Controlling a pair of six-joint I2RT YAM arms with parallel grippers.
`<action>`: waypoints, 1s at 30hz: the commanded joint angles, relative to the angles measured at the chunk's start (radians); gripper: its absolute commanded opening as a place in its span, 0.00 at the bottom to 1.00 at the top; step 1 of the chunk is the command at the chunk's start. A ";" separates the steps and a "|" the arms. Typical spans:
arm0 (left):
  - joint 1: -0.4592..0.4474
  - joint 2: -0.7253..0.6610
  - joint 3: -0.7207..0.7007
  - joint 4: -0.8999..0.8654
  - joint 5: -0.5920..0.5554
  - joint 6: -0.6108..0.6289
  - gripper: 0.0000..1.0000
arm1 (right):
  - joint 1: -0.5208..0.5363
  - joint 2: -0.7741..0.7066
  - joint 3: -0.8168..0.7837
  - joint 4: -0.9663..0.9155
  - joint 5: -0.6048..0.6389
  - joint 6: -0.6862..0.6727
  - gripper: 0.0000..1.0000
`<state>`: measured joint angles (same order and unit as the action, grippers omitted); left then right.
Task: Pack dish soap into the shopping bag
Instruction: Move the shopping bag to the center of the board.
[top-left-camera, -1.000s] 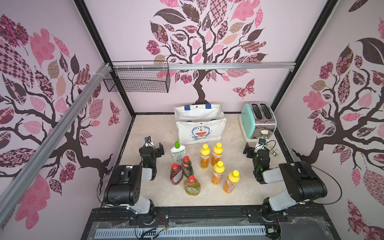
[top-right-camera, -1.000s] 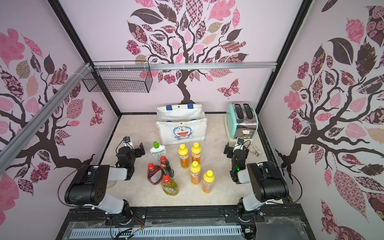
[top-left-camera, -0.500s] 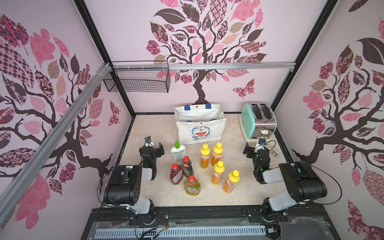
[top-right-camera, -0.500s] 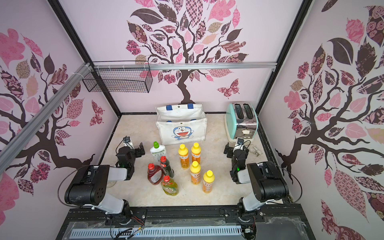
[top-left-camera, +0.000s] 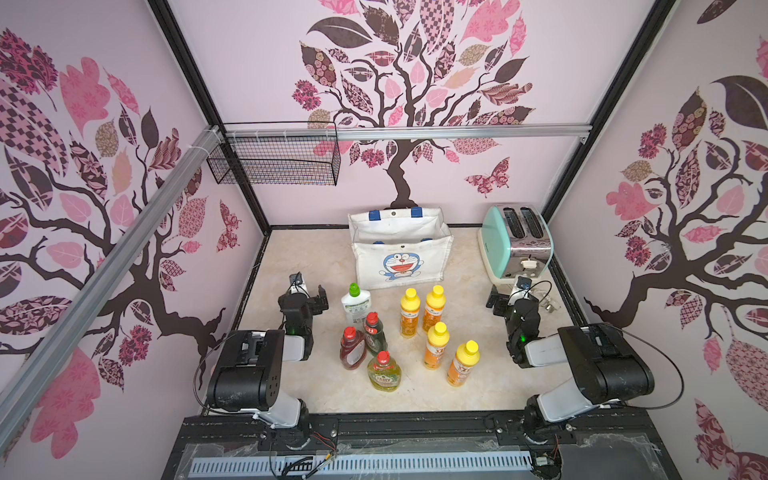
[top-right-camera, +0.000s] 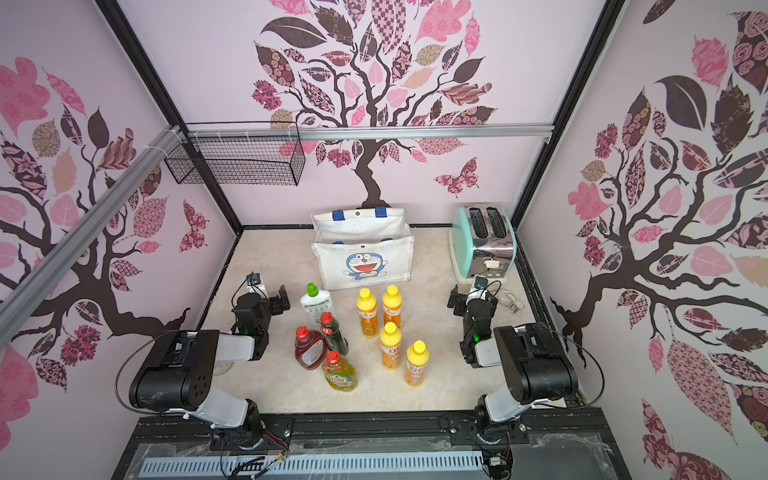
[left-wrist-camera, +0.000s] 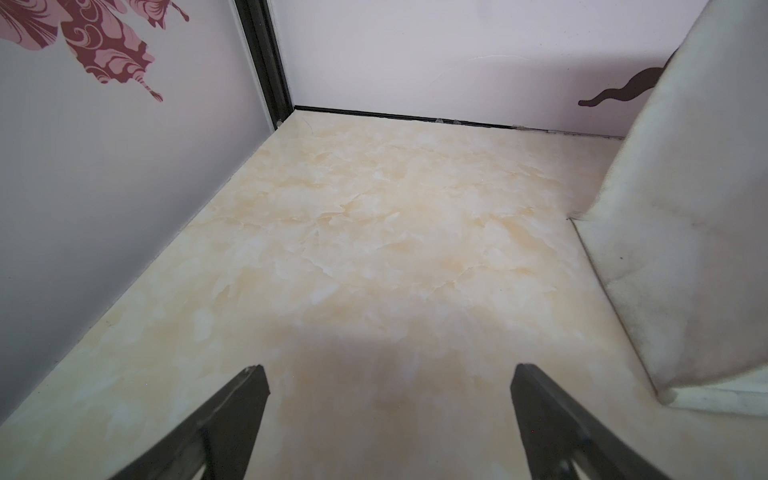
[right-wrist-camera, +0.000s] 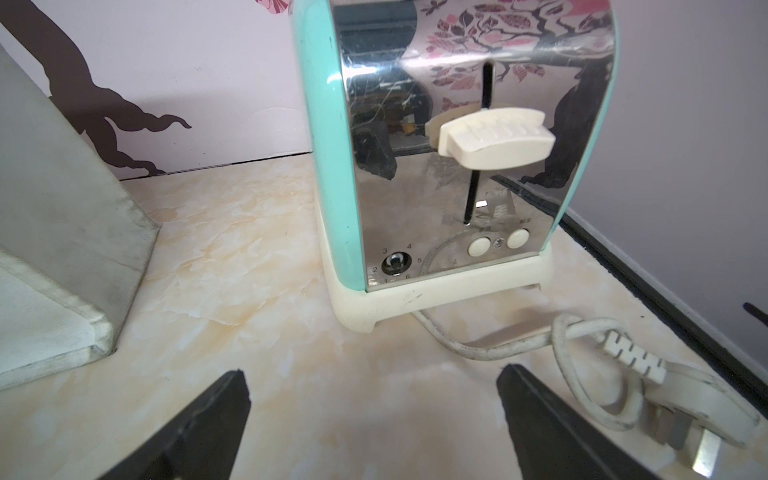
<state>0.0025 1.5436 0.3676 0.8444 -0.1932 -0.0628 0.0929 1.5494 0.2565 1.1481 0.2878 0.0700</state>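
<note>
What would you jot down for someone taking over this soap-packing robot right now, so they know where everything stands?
The left end effector is open and empty, over the table.
The right end effector is open and empty, facing the toaster.
Standing upright before the shopping bag: four orange bottles, three red-capped bottles, one white bottle.
Done: nothing; no bottle shows inside the shopping bag.
Left: bag all eight.

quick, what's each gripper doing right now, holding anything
left gripper: open, holding nothing
right gripper: open, holding nothing
</note>
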 joint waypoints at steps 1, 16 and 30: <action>0.006 0.013 0.016 0.024 0.009 0.004 0.97 | -0.008 0.008 0.026 0.010 0.011 -0.006 0.99; 0.004 -0.209 0.373 -0.623 -0.088 -0.164 0.97 | -0.007 -0.327 0.217 -0.532 0.061 0.032 0.99; -0.041 -0.275 0.857 -1.274 0.337 -0.323 0.97 | 0.018 -0.249 1.011 -1.335 -0.239 0.087 0.99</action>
<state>-0.0383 1.2816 1.1900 -0.2779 0.0017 -0.3447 0.0971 1.2339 1.1419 0.0483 0.1390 0.1387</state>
